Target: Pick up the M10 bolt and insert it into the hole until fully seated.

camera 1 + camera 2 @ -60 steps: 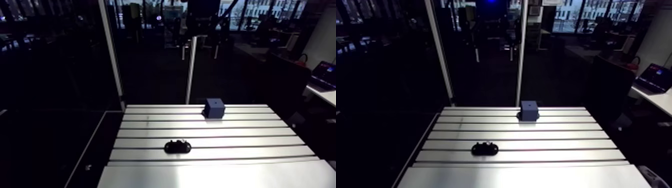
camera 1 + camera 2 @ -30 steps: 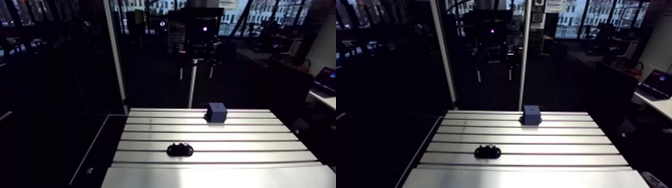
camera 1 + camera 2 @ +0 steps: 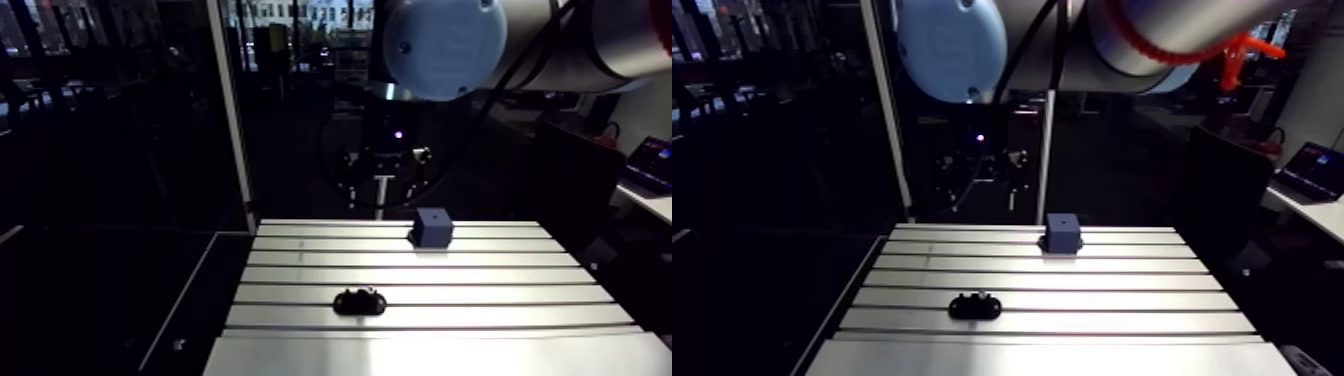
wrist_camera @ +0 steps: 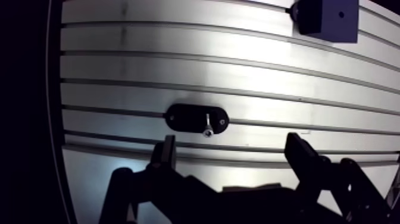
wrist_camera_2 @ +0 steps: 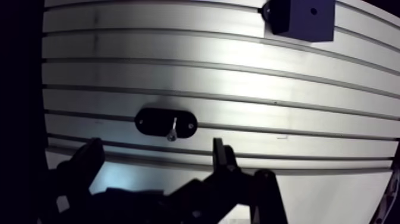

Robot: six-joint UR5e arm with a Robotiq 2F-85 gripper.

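Observation:
A black oval holder (image 4: 196, 117) lies on the slotted aluminium table (image 4: 238, 71), with the small silver M10 bolt (image 4: 206, 125) in it. The dark blue block (image 4: 327, 18), with a small hole (image 4: 340, 12) in its top face, stands near the table's far edge. In the wrist view my gripper (image 4: 232, 146) is open and high above the table, nothing between its fingers; the holder lies just ahead of the left finger (image 4: 165, 152). In the arm view the gripper (image 3: 384, 175) hangs dim above the table's far edge, left of the block (image 3: 433, 227).
The table's left edge (image 4: 56, 89) drops off into darkness close to the holder. A metal post (image 3: 228, 110) rises behind the far left corner. My arm's large light-blue joint cap (image 3: 445, 40) and upper link fill the arm view's top.
My arm's joint cap and link have swung into the arm view's top, and the wrist with the gripper has come lower. The holder, bolt and block stay where they were.

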